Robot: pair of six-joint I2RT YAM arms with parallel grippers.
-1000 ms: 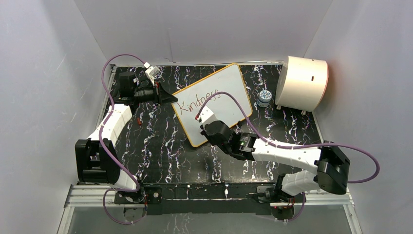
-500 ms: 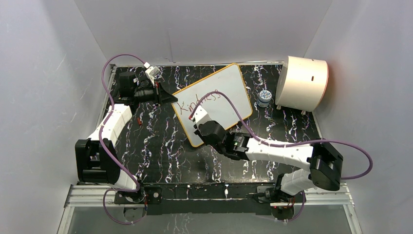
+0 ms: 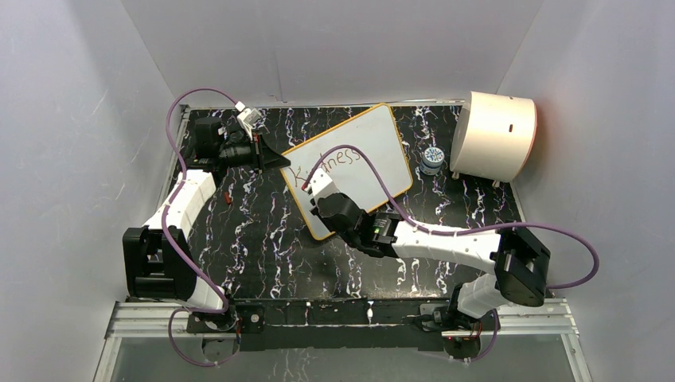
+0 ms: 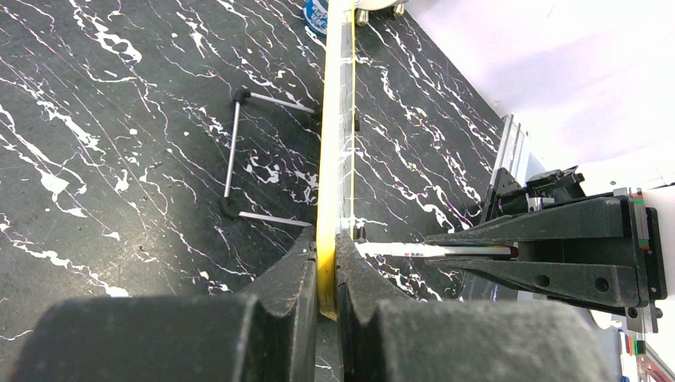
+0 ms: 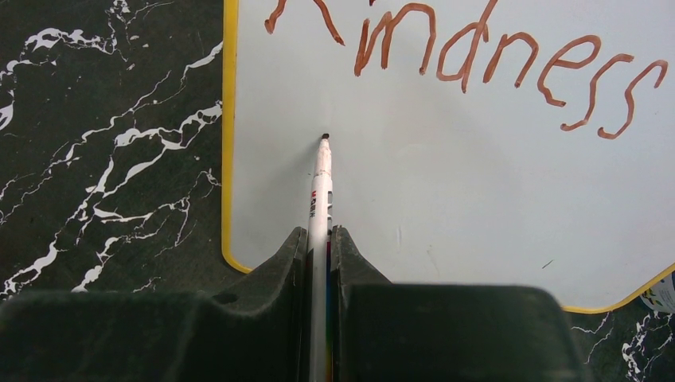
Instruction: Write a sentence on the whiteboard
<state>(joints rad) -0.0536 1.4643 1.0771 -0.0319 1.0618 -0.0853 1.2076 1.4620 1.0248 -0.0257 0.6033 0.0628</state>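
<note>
The whiteboard (image 3: 374, 147) is a white board with a yellow rim, held tilted over the black mat. My left gripper (image 3: 280, 161) is shut on its left edge; the left wrist view shows the rim (image 4: 326, 159) edge-on between the fingers (image 4: 298, 267). The sentence (image 5: 477, 60) reads only "Kindness", in dark red. My right gripper (image 5: 318, 239) is shut on a white marker (image 5: 321, 191). Its dark tip meets the board below the start of that word, near the left rim. From above, the right gripper (image 3: 312, 189) sits over the board's lower left part.
A cream half-cylinder drum (image 3: 493, 135) stands at the back right, with a small blue-and-white jar (image 3: 432, 159) beside it. A small red object (image 3: 228, 199) lies on the black marbled mat (image 3: 263, 247). A thin wire stand (image 4: 231, 151) lies behind the board.
My right gripper has carried the marker left and slightly up, from under the middle of "Kindness" to under its start. The left arm and the board have not moved.
</note>
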